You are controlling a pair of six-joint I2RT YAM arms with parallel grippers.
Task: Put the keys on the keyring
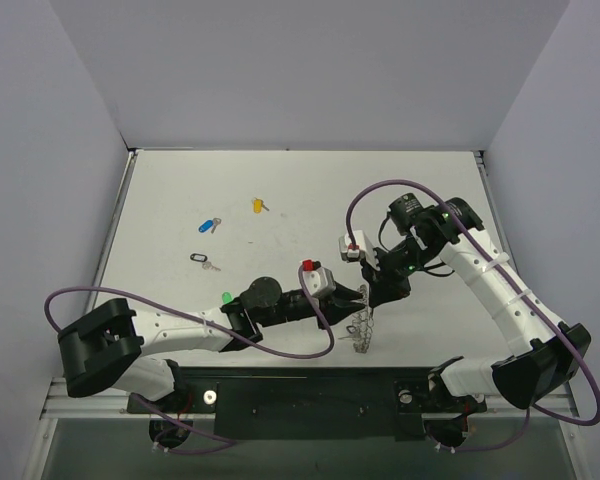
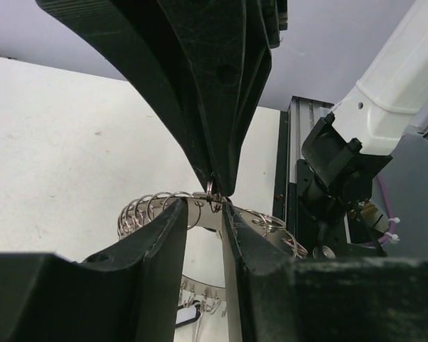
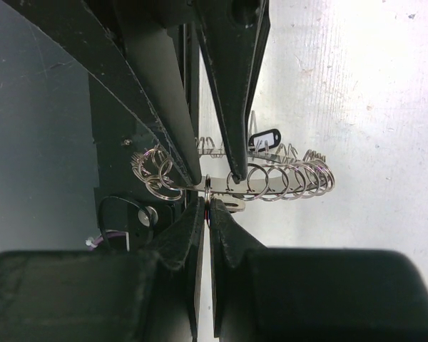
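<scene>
L fingers (image 2: 164, 242) are closing on silvery coiled-wire keyring (image 3: 292, 178) nr table's (image 1: 400, 190) near edge; R fingers (image 3: 189, 235) are pinching one loop, prob. to spread it.

Both arms are built alike, with white shell links set between black joint housings. The left arm (image 1: 180, 333) ends in a bulky black shoulder block at eight o'clock of the overhead view, the right arm (image 1: 500, 290) in one at four o'clock. A loose purple cable (image 1: 280, 352) loops along each. Each wrist carries a small pale box (image 1: 320, 280) with a red spot. A green light (image 1: 443, 212) glows at two o'clock. The left gripper (image 2: 203, 206) has matt black, scuffed fingers (image 2: 157, 249) tapering to narrow tips.
</scene>
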